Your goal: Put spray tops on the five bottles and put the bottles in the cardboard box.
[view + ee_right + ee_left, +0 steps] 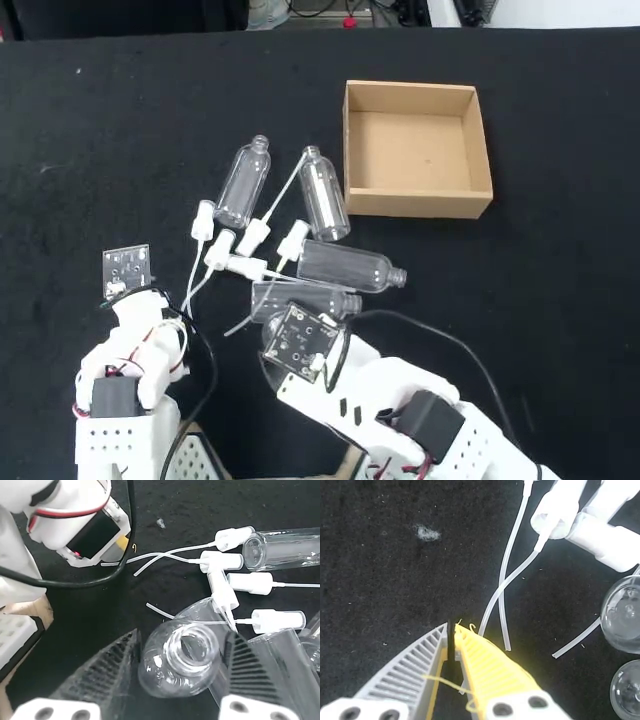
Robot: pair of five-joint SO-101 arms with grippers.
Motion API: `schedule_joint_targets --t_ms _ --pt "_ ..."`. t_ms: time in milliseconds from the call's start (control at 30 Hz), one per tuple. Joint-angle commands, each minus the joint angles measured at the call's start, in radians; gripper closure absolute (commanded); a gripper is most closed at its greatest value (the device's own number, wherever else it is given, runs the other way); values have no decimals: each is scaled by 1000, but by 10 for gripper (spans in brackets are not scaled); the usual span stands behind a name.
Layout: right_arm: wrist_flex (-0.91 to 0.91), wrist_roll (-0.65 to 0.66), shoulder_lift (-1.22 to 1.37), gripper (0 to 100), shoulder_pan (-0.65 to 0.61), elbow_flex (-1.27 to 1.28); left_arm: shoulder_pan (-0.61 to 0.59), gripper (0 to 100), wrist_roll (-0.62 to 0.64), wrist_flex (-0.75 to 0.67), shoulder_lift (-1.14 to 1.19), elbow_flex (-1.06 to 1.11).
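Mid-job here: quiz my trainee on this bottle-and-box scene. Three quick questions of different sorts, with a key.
1. True or false: the cardboard box already holds one of the bottles.
2. Where are the spray tops? A) fitted on the bottles B) loose on the table C) in the cardboard box
3. Fill in: the left gripper has its jaws ____ (open or shut).
Key: 1 false, the cardboard box is empty; 2 B; 3 shut.
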Motion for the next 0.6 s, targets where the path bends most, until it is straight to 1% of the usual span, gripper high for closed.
schedule_joint_targets --t_ms 0,267,567 --pt "-3 -12 -5 699 14 -10 7 970 -5 6 -9 19" --pt "-2 -14 5 698 15 -8 7 970 -5 6 -9 19" --pt "-31 -55 242 698 14 -91 7 970 -5 6 -9 19"
